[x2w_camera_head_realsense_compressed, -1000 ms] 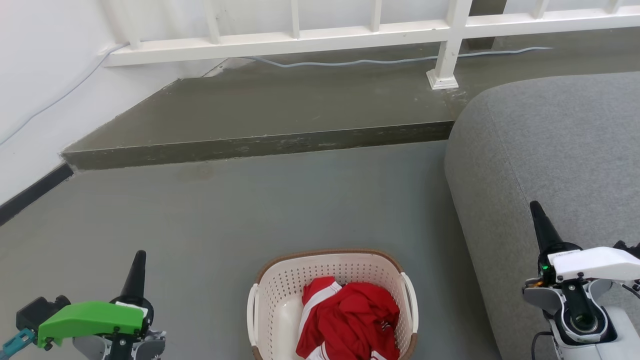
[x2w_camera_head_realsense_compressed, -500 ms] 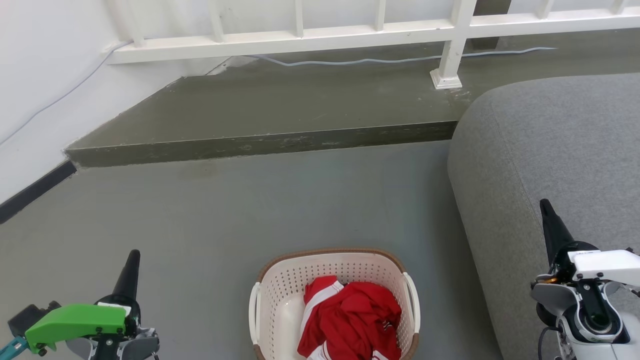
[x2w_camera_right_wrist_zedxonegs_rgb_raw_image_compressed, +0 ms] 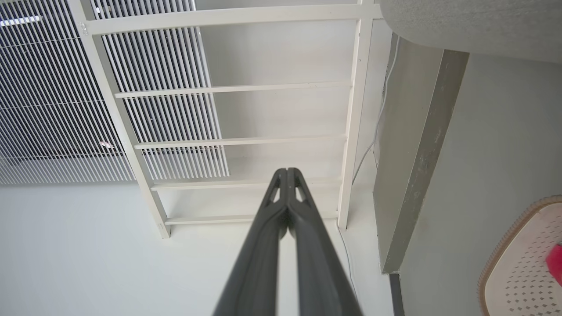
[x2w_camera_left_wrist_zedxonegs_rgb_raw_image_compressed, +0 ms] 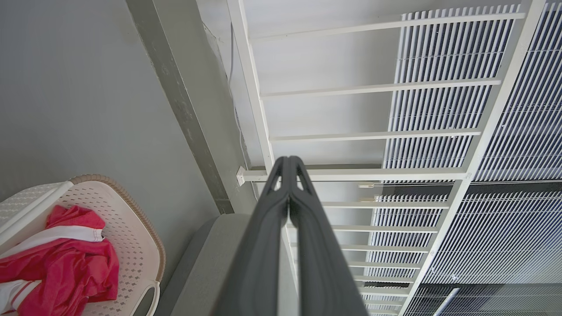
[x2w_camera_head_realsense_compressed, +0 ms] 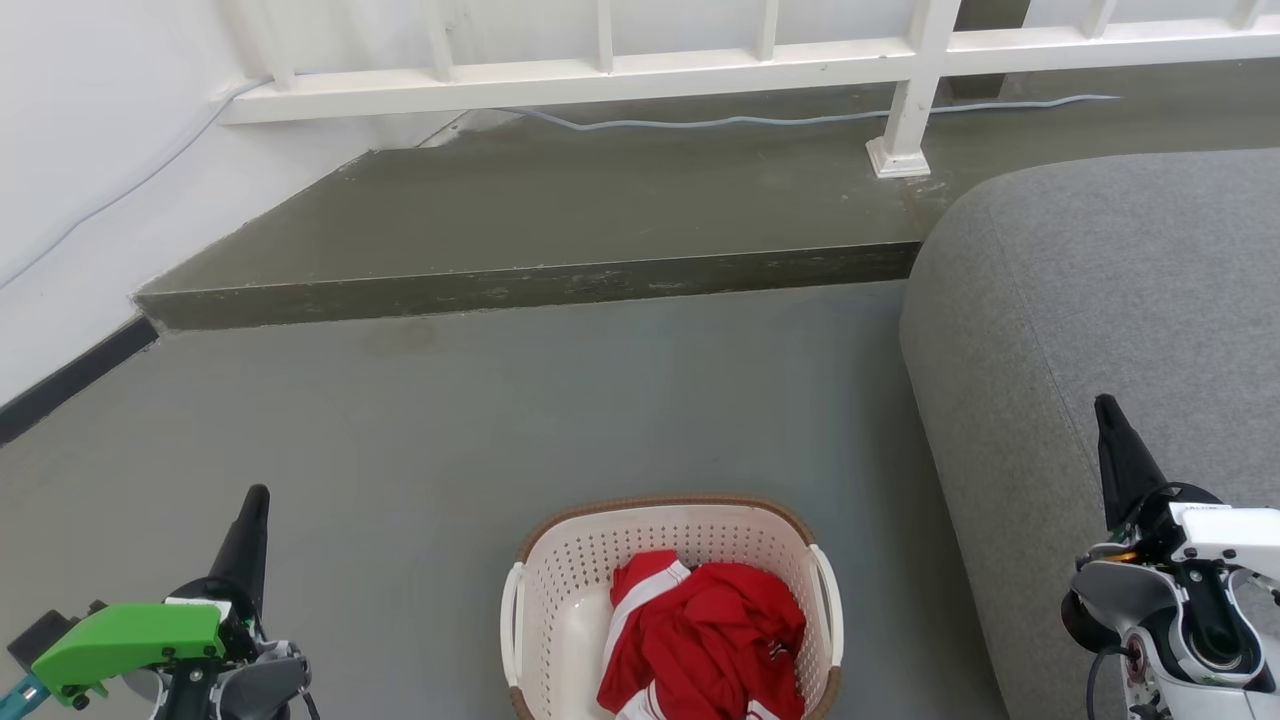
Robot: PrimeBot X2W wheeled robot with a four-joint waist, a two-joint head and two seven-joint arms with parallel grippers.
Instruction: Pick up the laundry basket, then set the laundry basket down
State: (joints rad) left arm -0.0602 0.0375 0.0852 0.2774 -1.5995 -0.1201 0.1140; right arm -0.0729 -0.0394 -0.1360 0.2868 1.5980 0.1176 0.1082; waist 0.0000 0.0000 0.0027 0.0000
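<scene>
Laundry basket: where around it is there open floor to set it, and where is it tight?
Bare grey floor runs ahead of the laundry basket to the raised step, and leftward to the white wall. The right is tight: the grey sofa leaves only a narrow strip.

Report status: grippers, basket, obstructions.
Left gripper shut, right gripper shut, both empty. Laundry basket on floor between them, red garment inside. Sofa beside right gripper.

left hand [x2w_camera_head_realsense_compressed: 255, 497] closed, empty | right hand [x2w_camera_head_realsense_compressed: 1104, 405] closed, empty
</scene>
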